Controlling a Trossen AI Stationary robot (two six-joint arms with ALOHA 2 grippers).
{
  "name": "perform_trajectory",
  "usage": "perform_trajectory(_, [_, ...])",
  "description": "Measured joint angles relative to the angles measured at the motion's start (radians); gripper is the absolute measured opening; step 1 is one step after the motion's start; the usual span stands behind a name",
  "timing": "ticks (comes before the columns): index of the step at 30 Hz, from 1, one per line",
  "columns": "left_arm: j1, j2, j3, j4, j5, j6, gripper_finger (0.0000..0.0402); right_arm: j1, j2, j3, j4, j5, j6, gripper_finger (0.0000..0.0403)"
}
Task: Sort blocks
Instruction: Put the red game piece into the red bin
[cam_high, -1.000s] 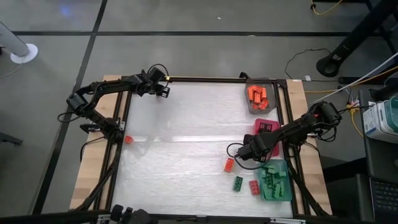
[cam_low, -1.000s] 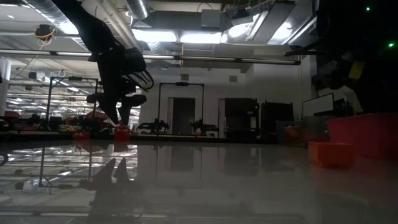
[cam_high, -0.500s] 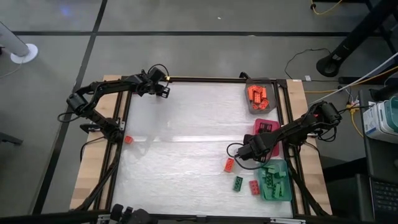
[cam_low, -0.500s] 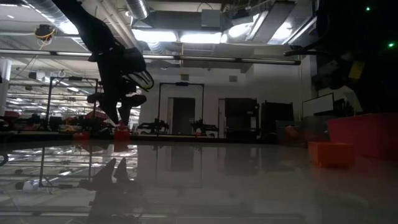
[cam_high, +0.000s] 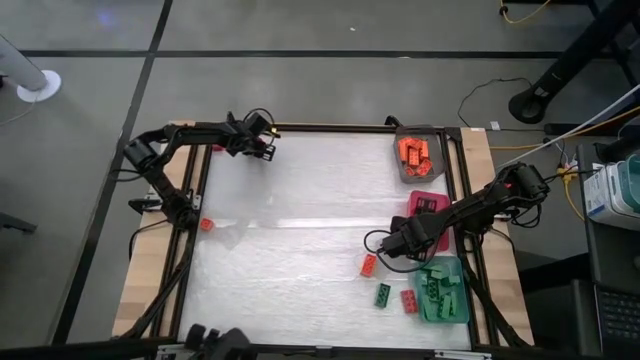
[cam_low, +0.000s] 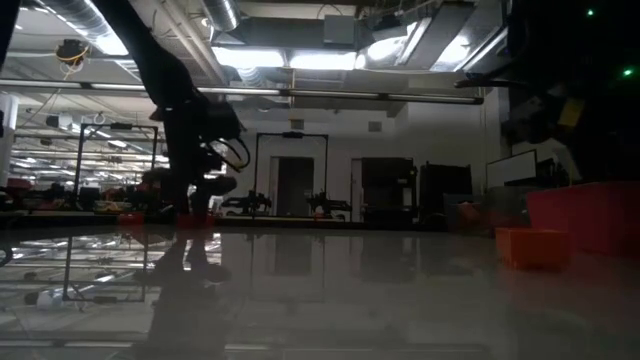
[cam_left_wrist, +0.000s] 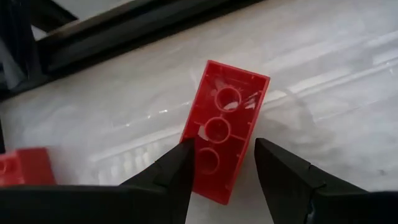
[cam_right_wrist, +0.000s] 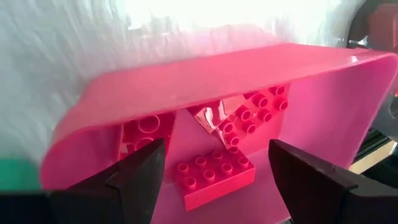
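White plastic sheeting covers our bench (cam_high: 300, 200), framed in dark rails, with a dim workshop of racks and ceiling lights beyond it in the low view. Our left pincer (cam_left_wrist: 219, 163) sits at the far left corner of the bench, its two fingers straddling a red brick (cam_left_wrist: 225, 127) that shows its hollow underside — not pinching it yet but still coming down around it, part open, with the brick resting on the sheet; another red brick (cam_left_wrist: 25, 167) lies just beside it. We judge this reach is meant to carry the piece across to the right, where the trays stand. Our right pincer (cam_right_wrist: 211, 168) is spread wide and empty, hanging over the pink tray (cam_right_wrist: 217, 68) on the right side, near a loose orange-red brick (cam_high: 369, 264); it probably waits there because the nearest strays lie close by. Along the right edge, the grey tray (cam_high: 403, 171) at the far end holds orange bricks (cam_high: 413, 152), the pink tray holds several red bricks (cam_right_wrist: 214, 174), and the teal tray (cam_high: 448, 314) nearest us holds dark green ones (cam_high: 438, 289). Unsorted pieces remain — a green brick (cam_high: 382, 294) and a red one (cam_high: 409, 300) just left of the teal tray, and a small red brick (cam_high: 206, 224) on the left edge.
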Motion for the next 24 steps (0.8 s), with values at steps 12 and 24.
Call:
perform_trajectory(12, [0.000, 0.019, 0.002, 0.043, 0.002, 0.144, 0.0126, 0.000, 0.000, 0.000, 0.010, 0.000, 0.000, 0.0285])
perform_trajectory(24, [-0.040, 0.011, 0.005, -0.065, 0.148, 0.174, 0.0075, 0.000, 0.000, 0.000, 0.062, 0.000, 0.000, 0.0285])
